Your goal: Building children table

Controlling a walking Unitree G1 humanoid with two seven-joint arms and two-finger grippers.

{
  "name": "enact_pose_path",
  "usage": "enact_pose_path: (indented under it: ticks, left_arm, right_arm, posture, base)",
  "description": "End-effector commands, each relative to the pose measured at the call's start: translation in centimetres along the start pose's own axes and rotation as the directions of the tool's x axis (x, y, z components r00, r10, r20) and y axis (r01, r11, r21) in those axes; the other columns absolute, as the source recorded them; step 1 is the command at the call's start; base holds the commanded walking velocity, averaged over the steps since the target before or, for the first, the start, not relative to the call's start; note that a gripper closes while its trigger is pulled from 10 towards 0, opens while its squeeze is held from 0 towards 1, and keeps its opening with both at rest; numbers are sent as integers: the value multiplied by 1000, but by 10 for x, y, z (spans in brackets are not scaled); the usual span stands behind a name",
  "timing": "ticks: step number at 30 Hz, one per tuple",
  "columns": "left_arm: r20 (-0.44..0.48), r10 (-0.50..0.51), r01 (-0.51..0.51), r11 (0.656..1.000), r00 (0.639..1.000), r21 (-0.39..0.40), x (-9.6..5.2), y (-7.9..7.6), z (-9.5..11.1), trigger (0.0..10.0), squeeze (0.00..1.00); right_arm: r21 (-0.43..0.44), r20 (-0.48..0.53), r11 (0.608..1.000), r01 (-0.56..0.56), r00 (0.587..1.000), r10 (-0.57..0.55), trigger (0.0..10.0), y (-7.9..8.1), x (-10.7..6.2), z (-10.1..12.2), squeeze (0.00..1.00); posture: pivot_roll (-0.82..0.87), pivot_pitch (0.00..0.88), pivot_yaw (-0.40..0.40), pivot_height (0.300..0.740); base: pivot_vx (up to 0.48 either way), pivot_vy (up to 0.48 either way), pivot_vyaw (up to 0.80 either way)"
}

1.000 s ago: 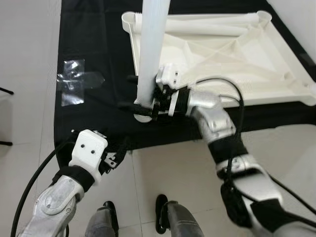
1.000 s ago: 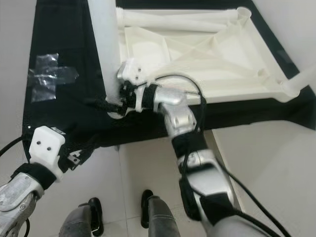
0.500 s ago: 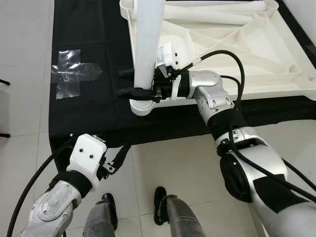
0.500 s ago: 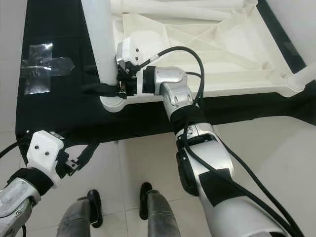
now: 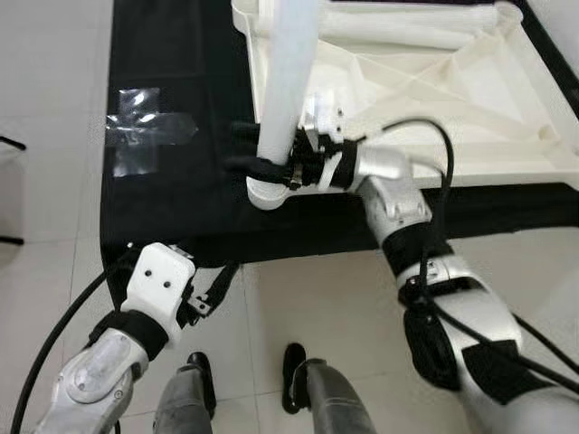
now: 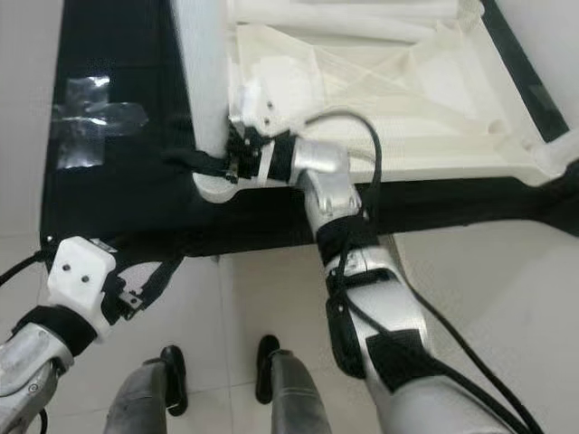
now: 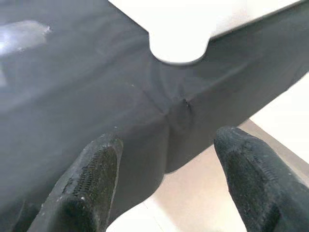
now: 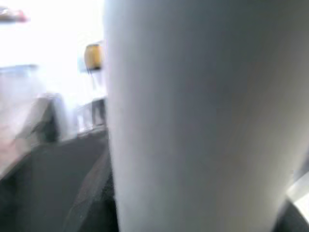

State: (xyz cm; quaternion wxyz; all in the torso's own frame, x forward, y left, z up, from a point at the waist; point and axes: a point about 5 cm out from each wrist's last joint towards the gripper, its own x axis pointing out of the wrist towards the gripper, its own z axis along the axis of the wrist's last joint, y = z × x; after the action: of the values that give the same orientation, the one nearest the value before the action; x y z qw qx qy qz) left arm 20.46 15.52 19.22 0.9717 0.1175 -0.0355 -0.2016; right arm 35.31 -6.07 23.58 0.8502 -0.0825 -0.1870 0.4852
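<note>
Two grippers are at work. At far left, clear tape [image 5: 143, 136] sticks to the black cloth [image 5: 181, 199]. Left gripper [image 7: 166, 193] hangs low at the cloth's near edge, its fingers [image 7: 91, 183] spread wide and holding nothing. Next comes the white leg [image 5: 288, 90], upright in the near-left corner socket of the upturned tabletop [image 5: 452, 108] lying on the cloth. Right gripper [image 5: 258, 154] reaches in from the right, its fingers clasped on the leg just above the socket.
</note>
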Motion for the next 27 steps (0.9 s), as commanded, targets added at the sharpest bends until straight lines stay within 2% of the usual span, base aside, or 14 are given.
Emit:
enact_pose_path:
  ticks: [1, 2, 5, 10, 11, 12, 15, 16, 18, 19, 20, 22, 23, 27]
  left_arm:
    - [-28, -26, 25, 999, 999, -20, 0, -1, -7, 10000, 0]
    - [-24, -41, 41, 999, 999, -29, 3, -3, -9, 10000, 0]
    - [-15, -60, 60, 998, 998, -36, 7, -6, -10, 10000, 0]
    - [13, -84, 84, 996, 996, -43, 15, -9, -6, 10000, 0]
    - [11, -79, 79, 996, 997, -36, 15, -8, -6, 10000, 0]
    - [9, -75, 76, 997, 997, -33, 15, -7, -7, 10000, 0]
    - [8, -79, 79, 996, 997, -32, 16, -7, -7, 10000, 0]
    - [8, -85, 85, 996, 996, -34, 16, -9, -7, 10000, 0]
    - [7, -95, 95, 995, 995, -38, 16, -11, -8, 10000, 0]
    - [7, -95, 95, 995, 995, -38, 16, -11, -8, 10000, 0]
    - [10, -98, 99, 994, 995, -39, 17, -12, -8, 10000, 0]
    - [10, -99, 99, 994, 995, -39, 17, -12, -8, 10000, 0]
    - [11, -99, 100, 994, 995, -39, 17, -13, -8, 10000, 0]
    - [10, -97, 97, 995, 995, -37, 16, -13, -8, 10000, 0]
  right_arm:
    - [11, -348, 964, 266, 905, -246, 0, 30, -44, -63, 0]
    - [-31, -385, 930, 365, 855, -348, 0, 45, -57, -64, 0]
    - [-70, -387, 914, 400, 834, -394, 0, 45, -58, -63, 0]
    - [-78, -373, 928, 365, 852, -367, 0, 39, -43, -66, 0]
    - [-81, -372, 931, 357, 855, -360, 3490, 43, -40, -65, 0]
    - [-79, -366, 932, 353, 860, -356, 10000, 45, -38, -63, 0]
    - [-25, -327, 941, 337, 887, -326, 10000, 45, -34, -58, 102]
    - [36, -285, 952, 305, 916, -283, 10000, 43, -29, -54, 1000]
    - [117, -187, 967, 224, 962, -200, 10000, 44, -22, -34, 1000]
    - [117, -187, 967, 224, 962, -200, 10000, 44, -22, -34, 1000]
    - [174, -78, 981, 85, 994, -72, 10000, 40, -19, -12, 1000]
    - [186, -51, 982, 46, 998, -37, 10000, 39, -18, -7, 1000]
    - [152, -24, 988, -7, 1000, 10, 10000, 31, -17, -1, 0]
    - [95, 5, 986, -138, 990, 139, 10000, 11, -14, 9, 0]
  posture:
    - [117, 372, -115, 740]
    - [88, 350, -104, 740]
    - [76, 323, -102, 740]
    - [97, 315, -119, 740]
    - [101, 314, -120, 740]
    - [97, 309, -114, 740]
    - [98, 309, -116, 740]
    - [96, 309, -116, 740]
    - [97, 312, -116, 740]
    - [97, 312, -116, 740]
    - [99, 314, -119, 740]
    - [99, 314, -119, 740]
    - [108, 317, -124, 740]
    - [118, 322, -134, 740]
  base:
    - [0, 0, 0]
    - [0, 0, 0]
    - [0, 0, 0]
    - [0, 0, 0]
    - [0, 0, 0]
    - [0, 0, 0]
    - [0, 0, 0]
    - [0, 0, 0]
    - [0, 0, 0]
    - [0, 0, 0]
    - [0, 0, 0]
    - [0, 0, 0]
    - [0, 0, 0]
    - [0, 0, 0]
